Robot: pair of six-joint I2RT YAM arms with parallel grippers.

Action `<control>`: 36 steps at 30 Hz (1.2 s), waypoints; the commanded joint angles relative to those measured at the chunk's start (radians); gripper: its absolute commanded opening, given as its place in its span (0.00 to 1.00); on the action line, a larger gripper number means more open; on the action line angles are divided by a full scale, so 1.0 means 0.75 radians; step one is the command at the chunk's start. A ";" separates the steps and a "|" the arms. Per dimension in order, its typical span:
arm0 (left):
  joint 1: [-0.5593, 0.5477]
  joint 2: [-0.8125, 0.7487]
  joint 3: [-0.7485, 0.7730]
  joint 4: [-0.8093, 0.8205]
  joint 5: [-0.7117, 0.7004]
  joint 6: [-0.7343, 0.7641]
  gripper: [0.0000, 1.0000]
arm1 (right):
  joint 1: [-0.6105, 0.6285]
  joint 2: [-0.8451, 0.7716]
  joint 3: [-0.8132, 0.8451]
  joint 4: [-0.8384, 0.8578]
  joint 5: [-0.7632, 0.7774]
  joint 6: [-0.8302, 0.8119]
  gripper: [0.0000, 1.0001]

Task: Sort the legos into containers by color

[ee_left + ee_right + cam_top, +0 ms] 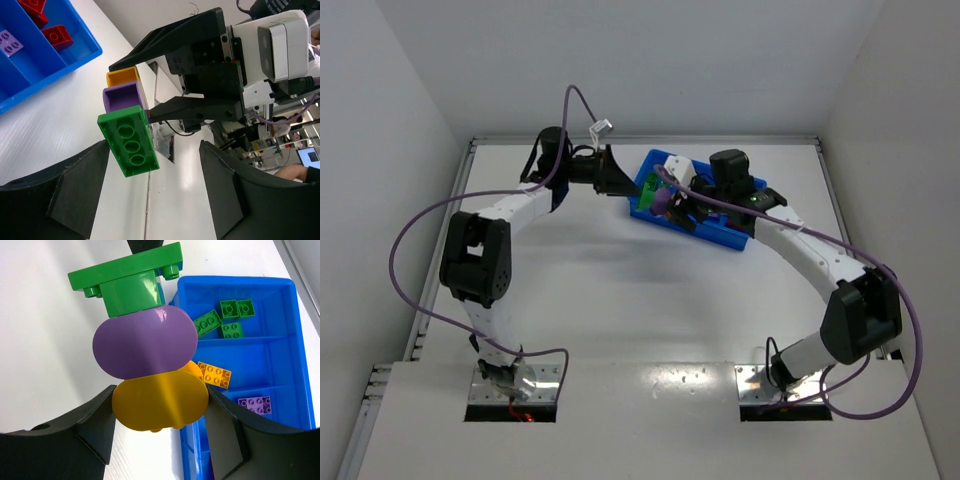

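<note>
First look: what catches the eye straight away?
A green, purple and yellow lego stack sits clamped in the right gripper, raised near the blue bin. The left gripper faces it, open. Inside the bin, green bricks, a yellow brick and a purple brick lie in separate compartments.

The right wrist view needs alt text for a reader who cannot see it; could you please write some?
A stack of legos, green above purple above yellow, fills the centre, its yellow end gripped between the right gripper's dark fingers. Behind it to the right, a blue bin holds green bricks, a yellow brick and a purple brick in separate compartments.
</note>
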 commanded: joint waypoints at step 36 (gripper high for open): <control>0.112 -0.151 -0.011 -0.551 -0.187 0.512 0.03 | 0.034 -0.153 -0.191 0.068 0.178 -0.039 0.00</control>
